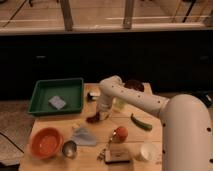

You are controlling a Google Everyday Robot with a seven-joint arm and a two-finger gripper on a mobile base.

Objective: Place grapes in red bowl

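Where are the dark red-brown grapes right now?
The dark red-brown grapes lie mid-table in the camera view, under the gripper, right of the green tray and up-right of the orange-red bowl.
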